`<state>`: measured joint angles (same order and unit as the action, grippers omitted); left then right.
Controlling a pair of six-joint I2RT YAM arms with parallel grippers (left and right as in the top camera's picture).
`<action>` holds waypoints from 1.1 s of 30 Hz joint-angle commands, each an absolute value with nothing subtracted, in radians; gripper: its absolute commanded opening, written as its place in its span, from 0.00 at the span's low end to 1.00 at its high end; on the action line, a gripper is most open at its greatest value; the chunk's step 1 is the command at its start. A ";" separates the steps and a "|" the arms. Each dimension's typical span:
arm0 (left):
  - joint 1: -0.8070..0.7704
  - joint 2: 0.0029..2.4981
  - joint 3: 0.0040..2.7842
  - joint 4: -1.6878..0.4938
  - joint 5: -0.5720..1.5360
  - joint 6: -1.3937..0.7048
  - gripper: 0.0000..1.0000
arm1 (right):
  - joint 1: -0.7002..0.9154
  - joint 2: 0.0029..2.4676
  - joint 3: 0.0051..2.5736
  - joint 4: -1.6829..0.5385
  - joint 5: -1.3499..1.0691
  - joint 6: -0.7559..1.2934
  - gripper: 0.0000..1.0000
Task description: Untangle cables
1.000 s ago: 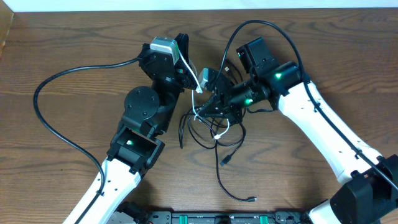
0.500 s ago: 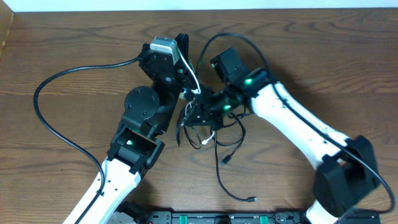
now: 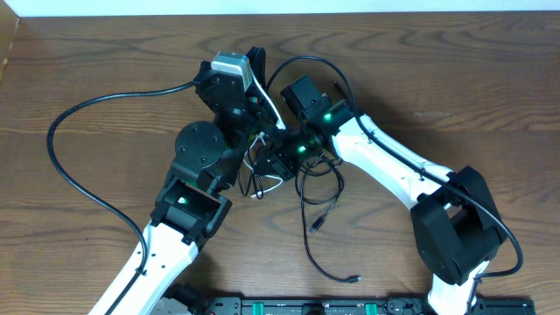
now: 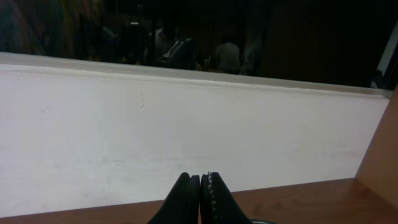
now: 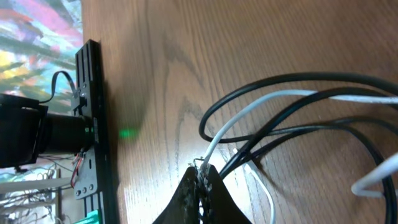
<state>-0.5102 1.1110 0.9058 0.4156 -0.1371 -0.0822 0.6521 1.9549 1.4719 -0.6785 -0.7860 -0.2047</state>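
The cables lie tangled at the table's middle: several thin black cords and one white cable. One black cord trails to a plug near the front. My left gripper points at the far wall with its jaws shut. It holds no cable; the left wrist view shows no cable at the tips. My right gripper is low at the tangle's left side, close to the left arm. It is shut on the white cable, with black cords beside it.
The left arm's thick black wire loops over the table's left half. A black rail runs along the front edge and shows in the right wrist view. A white wall stands behind the table.
My right gripper has moved left and a little toward the front, dragging the tangle toward the left arm. The left gripper has not moved.
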 commanded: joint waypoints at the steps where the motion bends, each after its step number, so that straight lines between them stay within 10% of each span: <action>1: -0.505 1.117 0.909 0.419 -0.140 -0.088 0.07 | 0.651 1.961 1.483 -0.686 -0.754 -0.160 0.01; 33: -0.505 1.117 0.909 0.402 -0.140 -0.088 0.07 | 0.632 1.960 1.483 -1.179 -0.900 -0.297 0.01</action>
